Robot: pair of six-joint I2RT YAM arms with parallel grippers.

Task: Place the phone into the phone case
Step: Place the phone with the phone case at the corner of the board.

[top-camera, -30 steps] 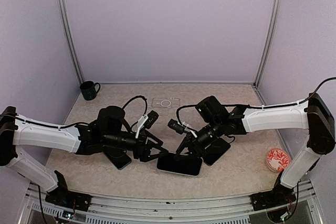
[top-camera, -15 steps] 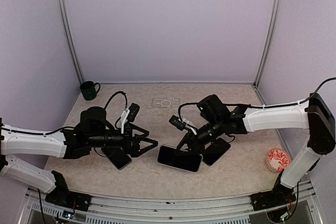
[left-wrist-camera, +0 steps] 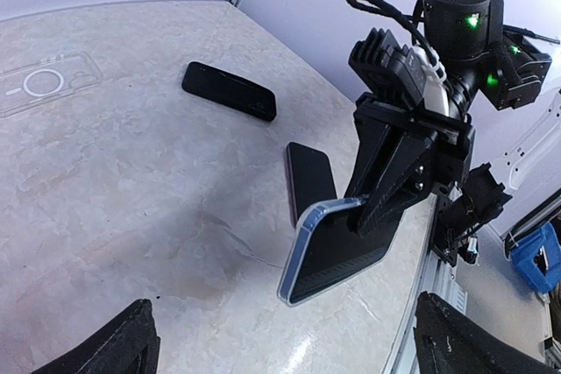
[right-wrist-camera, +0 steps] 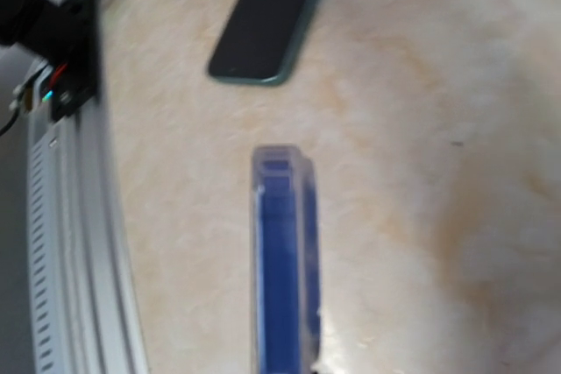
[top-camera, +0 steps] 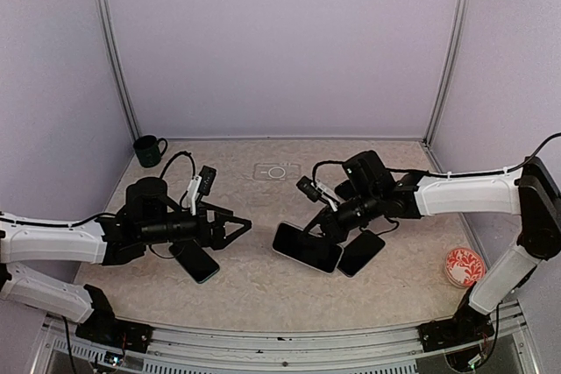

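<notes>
Seen from above, the right gripper (top-camera: 328, 230) is clamped on 1 long edge of a dark phone (top-camera: 305, 247) near the centre of the table (top-camera: 263, 295). It holds the phone tilted, its low corner well clear of the surface. A pale clear rim runs round the phone, probably a case already seated on it. The left gripper (top-camera: 233, 232), jaws spread wide and holding nothing, hangs apart on the left, likely leaving room. A clear case (top-camera: 277, 171) lies flat at the far side.
</notes>
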